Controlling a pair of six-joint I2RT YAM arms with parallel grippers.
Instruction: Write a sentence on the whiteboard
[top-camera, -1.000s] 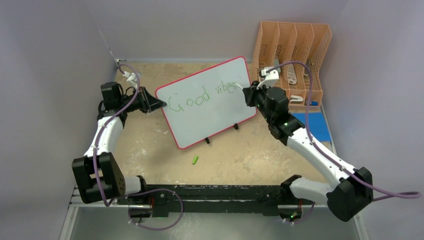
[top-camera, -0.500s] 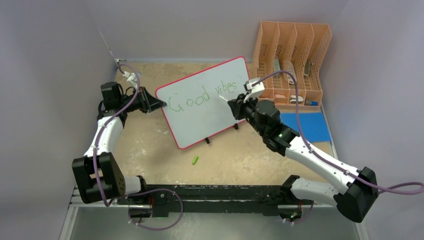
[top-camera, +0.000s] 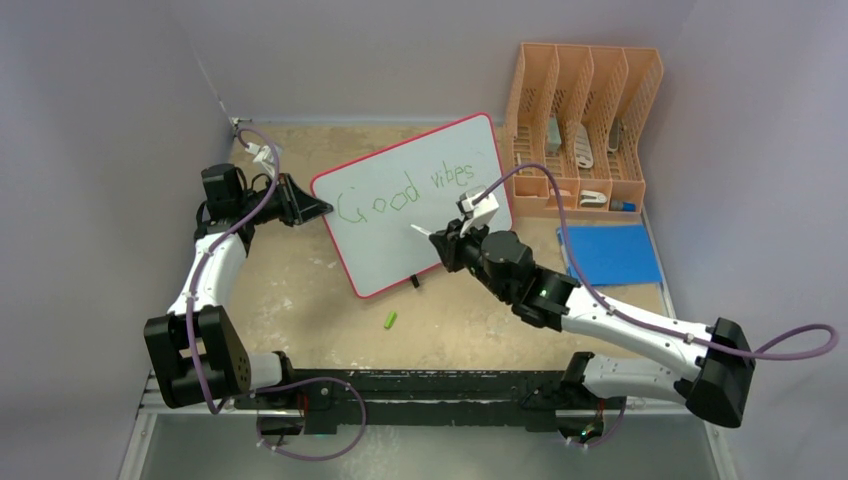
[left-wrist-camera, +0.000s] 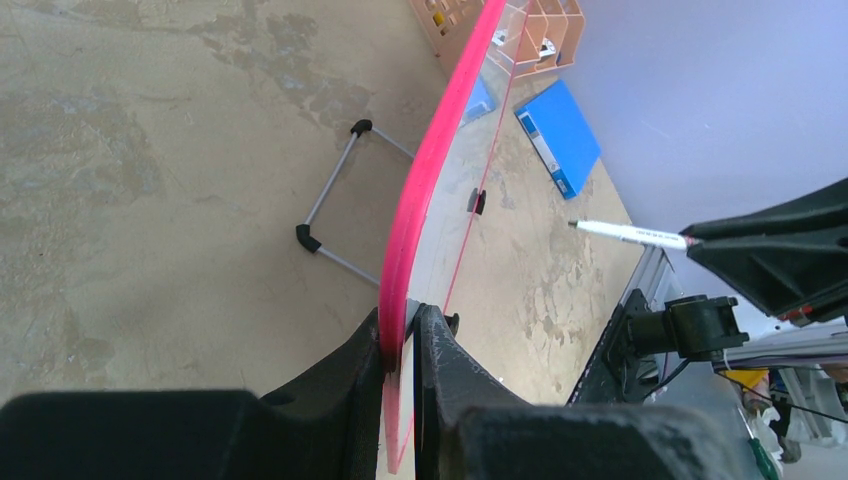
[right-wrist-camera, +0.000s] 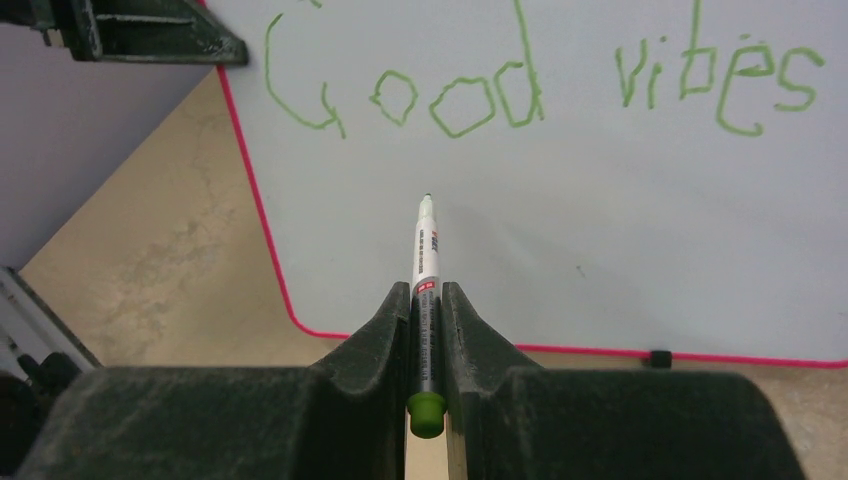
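Two words of the sentence (top-camera: 400, 198), "Good vibes", stand in green along the upper part of the whiteboard (top-camera: 400, 255); the area below them is blank. The whiteboard stands tilted on its wire prop. The left gripper (left-wrist-camera: 402, 325) is closed down onto the thin red rim at the whiteboard's left edge and has nothing else in its grasp. The right gripper (right-wrist-camera: 426, 295) is fully closed on the marker (right-wrist-camera: 424, 240), tip forward, in front of the blank area below "Good". In the left wrist view the tip appears clear of the whiteboard's face. Hazard 1: the whiteboard is restrained at one edge only, so firm tip pressure far from that edge is likely to swing it or tip it back, breaking the stroke. Hazard 2: a second line started too close to the whiteboard's lower rim may run out of space. Hazard 3: the marker may slide back between the jaws under axial load. Compared with one second earlier, the right gripper has moved from the whiteboard's upper right corner, beside "vibes", to the lower middle. The left gripper, the whiteboard and the writing are unchanged.
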